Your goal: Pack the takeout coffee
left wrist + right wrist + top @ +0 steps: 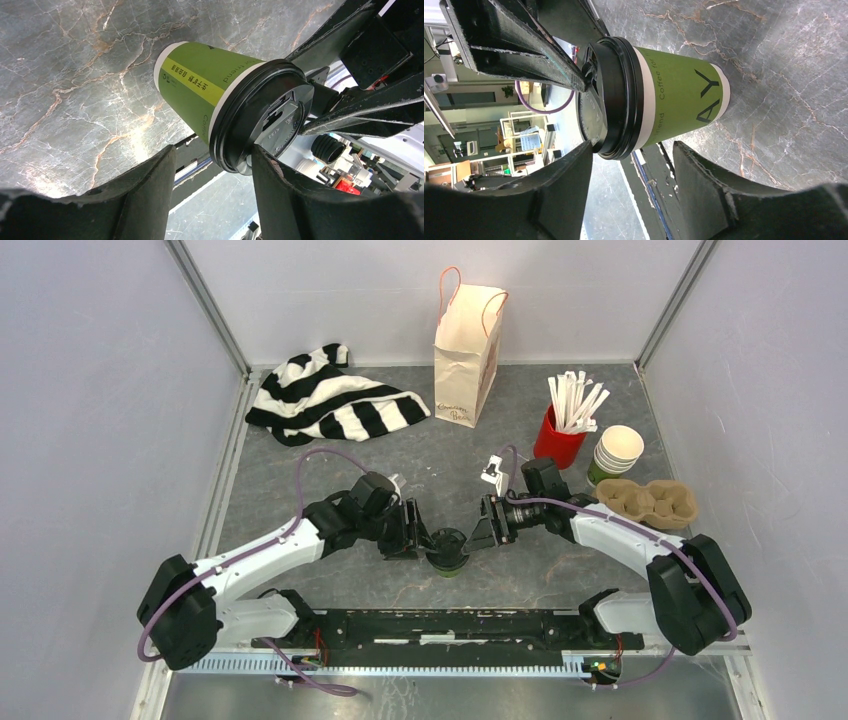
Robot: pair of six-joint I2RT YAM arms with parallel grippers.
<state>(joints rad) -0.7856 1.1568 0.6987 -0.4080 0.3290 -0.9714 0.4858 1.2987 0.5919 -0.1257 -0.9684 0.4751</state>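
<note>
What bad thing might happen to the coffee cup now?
Two risks. The left fingers and the right fingers are both around the same cup, so they might bump each other or tip it over. They also sit up by the black lid, so a squeeze there might pop it off and spill.

Top view looks down; wrist views closely share one cup (200,85)

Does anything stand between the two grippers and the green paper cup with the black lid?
Nothing visible does. The green paper cup with the black plastic lid stands directly between the left gripper and the right gripper, and each wrist view shows it ahead of open jaws.
</note>
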